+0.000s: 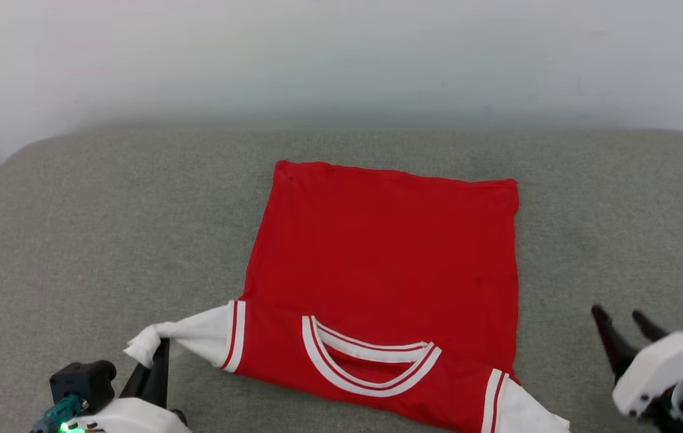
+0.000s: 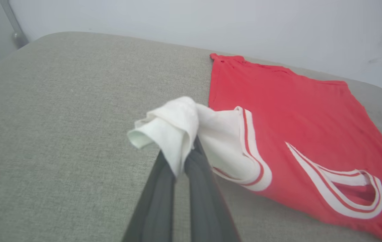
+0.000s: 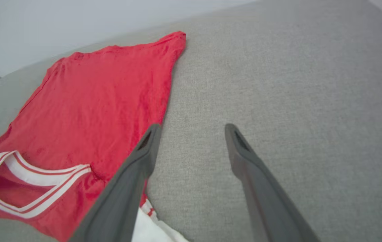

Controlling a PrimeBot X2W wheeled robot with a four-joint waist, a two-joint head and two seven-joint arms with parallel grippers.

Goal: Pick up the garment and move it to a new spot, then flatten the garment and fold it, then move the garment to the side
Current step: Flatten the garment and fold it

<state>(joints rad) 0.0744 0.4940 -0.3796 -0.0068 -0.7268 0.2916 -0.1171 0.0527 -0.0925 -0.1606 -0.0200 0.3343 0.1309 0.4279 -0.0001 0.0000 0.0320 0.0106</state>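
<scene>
The garment [image 1: 383, 270] is a red jersey lying flat on the grey cushion, plain side up, its striped collar [image 1: 368, 361] toward me. Its white left sleeve [image 1: 191, 337] is bunched and lifted a little, pinched by my left gripper [image 1: 158, 355], which is shut on the sleeve's end [image 2: 174, 131]. The other white sleeve [image 1: 522, 412] lies loose at the lower right. My right gripper [image 1: 621, 322] stands open over bare cushion just right of the garment [image 3: 86, 111], its two fingers [image 3: 144, 158] spread apart and holding nothing.
The grey fabric surface [image 1: 89, 240] has rounded far corners and ends at a pale wall [image 1: 341, 60]. A dark metal bar [image 2: 12, 23] stands beyond the far left corner. Bare cushion stretches left and right of the garment.
</scene>
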